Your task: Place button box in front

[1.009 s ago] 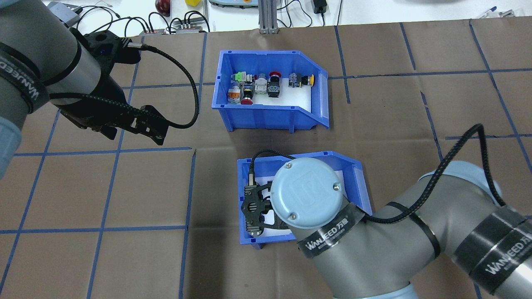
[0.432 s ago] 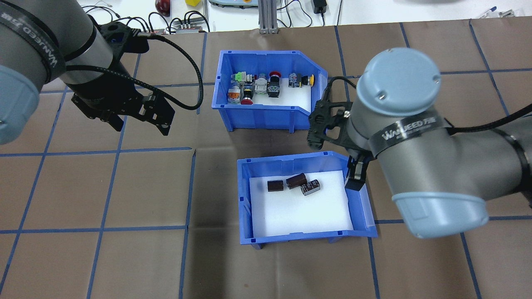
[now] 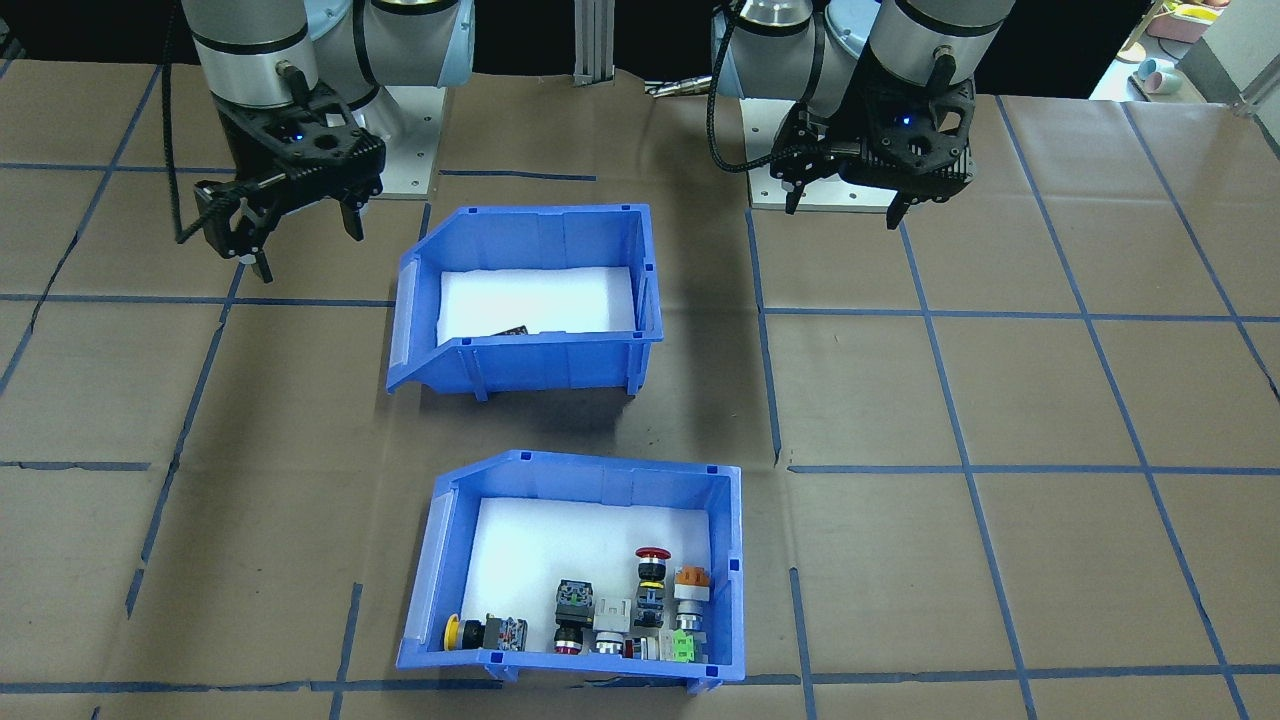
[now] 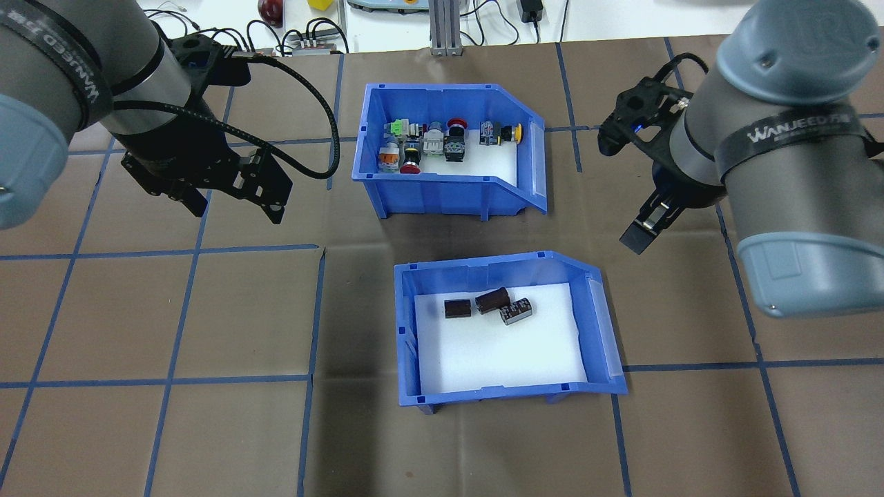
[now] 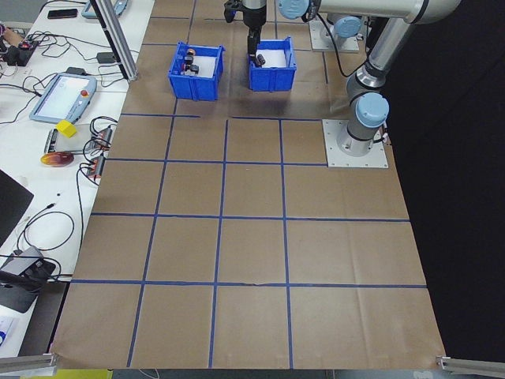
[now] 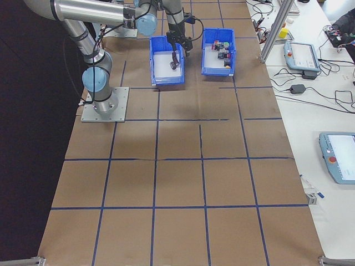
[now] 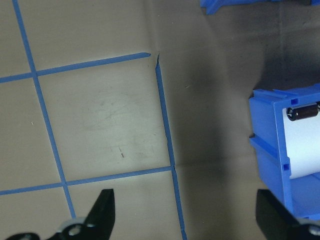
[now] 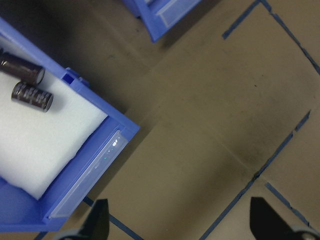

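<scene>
Two claws spread: left claw (image 4: 235,207), right claw (image 3: 295,245); button box (image 4: 442,190) on brown paper-covered table (image 4: 173,310)

The tabletop (image 4: 173,428) (brown paper, blue tape grid) carries the button box (image 4: 442,190) and, just beside it, another bin (image 4: 507,397).

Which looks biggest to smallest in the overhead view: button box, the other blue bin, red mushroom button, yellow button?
1. The other blue bin looks largest, though it lies nearer the camera, so unsure.
2. Button box.
3. Red mushroom button and yellow button look alike.
</scene>
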`<act>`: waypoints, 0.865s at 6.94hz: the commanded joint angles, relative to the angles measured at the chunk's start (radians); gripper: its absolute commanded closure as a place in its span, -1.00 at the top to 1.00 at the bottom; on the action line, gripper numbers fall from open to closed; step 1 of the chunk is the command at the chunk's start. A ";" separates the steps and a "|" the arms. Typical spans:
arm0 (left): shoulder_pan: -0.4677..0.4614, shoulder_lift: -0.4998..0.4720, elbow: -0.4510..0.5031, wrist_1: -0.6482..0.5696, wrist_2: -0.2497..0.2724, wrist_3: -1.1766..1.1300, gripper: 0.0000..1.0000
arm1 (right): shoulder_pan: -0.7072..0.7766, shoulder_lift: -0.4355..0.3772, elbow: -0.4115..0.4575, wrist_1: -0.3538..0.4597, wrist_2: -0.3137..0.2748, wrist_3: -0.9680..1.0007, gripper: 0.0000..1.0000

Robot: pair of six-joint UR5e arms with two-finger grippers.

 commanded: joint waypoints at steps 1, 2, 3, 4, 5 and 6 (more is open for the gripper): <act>-0.002 -0.001 0.025 -0.089 -0.007 -0.010 0.98 | -0.020 0.012 -0.067 -0.001 -0.005 0.321 1.00; -0.002 0.005 0.024 -0.088 -0.007 -0.009 0.98 | -0.020 0.055 -0.114 0.052 -0.002 0.417 1.00; -0.002 0.008 0.022 -0.086 -0.007 -0.009 0.98 | -0.021 0.104 -0.191 0.119 -0.002 0.470 1.00; -0.002 0.010 0.022 -0.086 -0.006 -0.009 0.98 | -0.023 0.147 -0.272 0.213 -0.002 0.563 1.00; -0.003 0.013 0.017 -0.086 -0.007 -0.009 0.98 | -0.029 0.179 -0.323 0.283 0.001 0.640 1.00; -0.003 0.014 0.017 -0.088 -0.006 -0.007 0.98 | -0.063 0.192 -0.334 0.327 0.055 0.686 1.00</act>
